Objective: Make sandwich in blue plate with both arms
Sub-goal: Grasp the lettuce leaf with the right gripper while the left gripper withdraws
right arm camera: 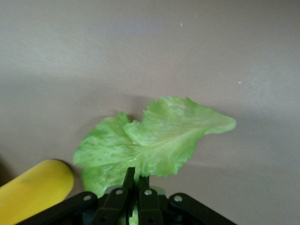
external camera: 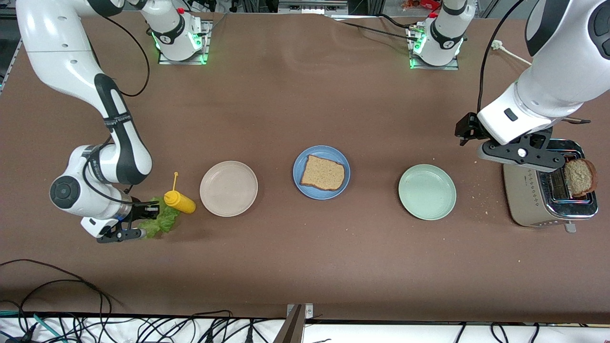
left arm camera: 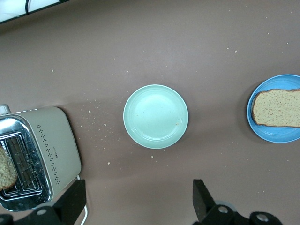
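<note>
The blue plate (external camera: pixel 298 166) lies mid-table with one brown bread slice (external camera: pixel 323 173) on it. A green lettuce leaf (external camera: pixel 163 222) lies on the table at the right arm's end, and my right gripper (external camera: pixel 143 222) is shut on its edge. The right wrist view shows the lettuce (right arm camera: pixel 157 136) pinched between the jaws of that gripper (right arm camera: pixel 136 180). My left gripper (external camera: pixel 522 159) hangs open high above the table beside the toaster (external camera: pixel 529 195) with nothing between its fingers (left arm camera: pixel 202 199). A second bread slice (external camera: pixel 580 177) stands in the toaster slot. The left wrist view shows the blue plate (left arm camera: pixel 281 136) off to one side.
A yellow squeeze bottle (external camera: pixel 179 201) lies right beside the lettuce. A beige plate (external camera: pixel 228 188) and a pale green plate (external camera: pixel 427 192) flank the blue plate. Crumbs lie scattered near the toaster. Cables run along the table's front edge.
</note>
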